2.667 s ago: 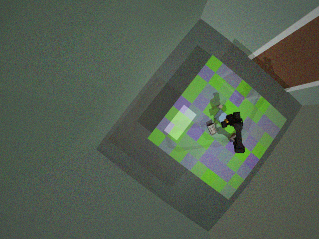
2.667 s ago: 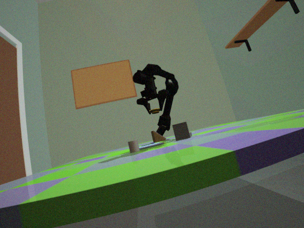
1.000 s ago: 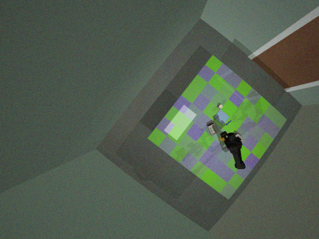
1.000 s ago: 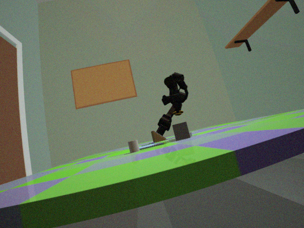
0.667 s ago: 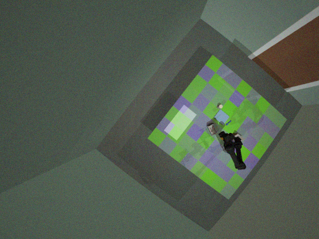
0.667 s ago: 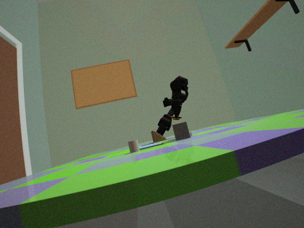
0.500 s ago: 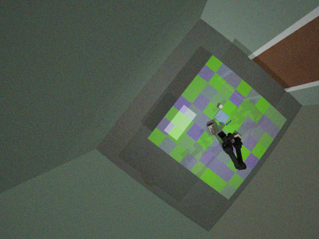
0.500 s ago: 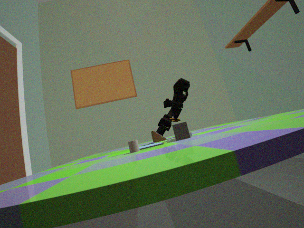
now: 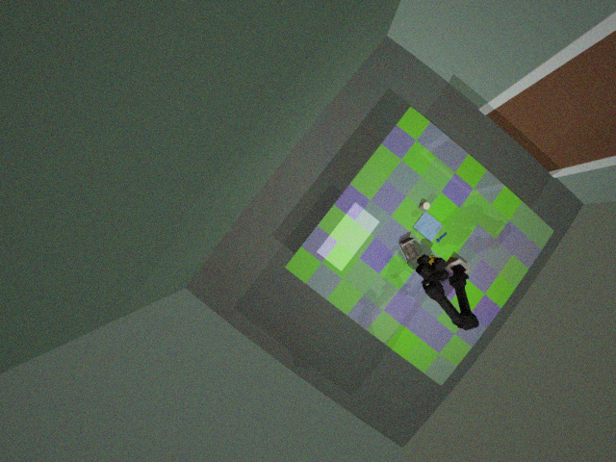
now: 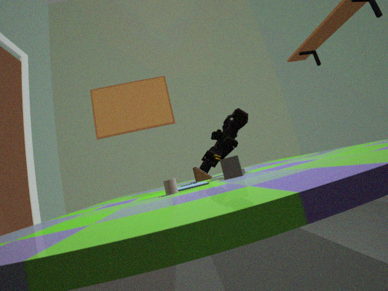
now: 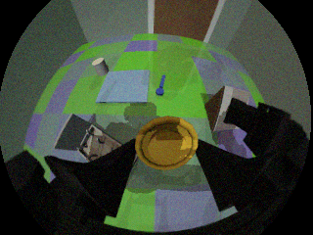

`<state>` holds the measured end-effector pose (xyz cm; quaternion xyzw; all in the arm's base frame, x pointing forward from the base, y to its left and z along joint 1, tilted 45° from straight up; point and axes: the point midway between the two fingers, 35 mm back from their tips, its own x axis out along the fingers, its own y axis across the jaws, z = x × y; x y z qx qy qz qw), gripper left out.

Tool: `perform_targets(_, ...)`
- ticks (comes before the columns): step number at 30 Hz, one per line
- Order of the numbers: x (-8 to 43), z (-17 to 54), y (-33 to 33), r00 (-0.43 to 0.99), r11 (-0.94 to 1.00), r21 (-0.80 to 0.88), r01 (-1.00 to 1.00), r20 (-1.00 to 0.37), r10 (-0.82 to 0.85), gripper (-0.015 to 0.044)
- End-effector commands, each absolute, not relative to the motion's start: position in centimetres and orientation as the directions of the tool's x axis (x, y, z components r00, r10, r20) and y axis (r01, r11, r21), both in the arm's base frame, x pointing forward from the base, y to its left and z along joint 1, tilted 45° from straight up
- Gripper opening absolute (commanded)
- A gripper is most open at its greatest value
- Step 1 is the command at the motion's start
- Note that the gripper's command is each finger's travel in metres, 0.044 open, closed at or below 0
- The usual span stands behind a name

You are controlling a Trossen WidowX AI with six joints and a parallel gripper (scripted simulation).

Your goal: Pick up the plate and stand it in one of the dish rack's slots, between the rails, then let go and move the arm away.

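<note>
A round golden plate [image 9: 431, 260] [image 10: 216, 157] [image 11: 166, 146] is held above the table, its face toward the wrist camera. My gripper [image 9: 431, 259] [image 10: 216, 157] [image 11: 166, 143] is shut on it, one finger at each side of the plate. The dish rack [image 9: 410, 249] [image 10: 231, 167] [image 11: 100, 143] is a small greyish box with a dark end panel and thin upright pieces inside. It stands left of the plate in the wrist view, apart from it. The rack's slots are too small and blurred to tell apart.
A pale blue square [image 9: 427, 226] [image 10: 194, 185] [image 11: 124, 86] lies beyond the rack, with a white cylinder [image 9: 425, 205] [image 10: 170, 187] [image 11: 100, 66] behind it and a blue spoon [image 9: 441, 237] [image 11: 160, 90] beside it. A brown-and-white wedge [image 9: 457, 263] [image 10: 200, 175] [image 11: 225, 108] stands to the right in the wrist view.
</note>
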<state>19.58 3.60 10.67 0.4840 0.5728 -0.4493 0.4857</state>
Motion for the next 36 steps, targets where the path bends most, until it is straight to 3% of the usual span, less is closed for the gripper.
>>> perform_targets(1, 19.6, 10.0, 3.6, -0.028, 0.168, -0.020, 0.985, -0.999, 0.041, 0.0000)
perform_targets(19, 20.4, 8.3, 4.5, 0.200, 0.358, 0.115, 0.927, -0.957, -0.210, 0.0000)
perform_targets(36, 21.2, 8.3, 6.1, 0.485, 0.518, 0.278, 0.809, -0.814, -0.320, 0.0000)
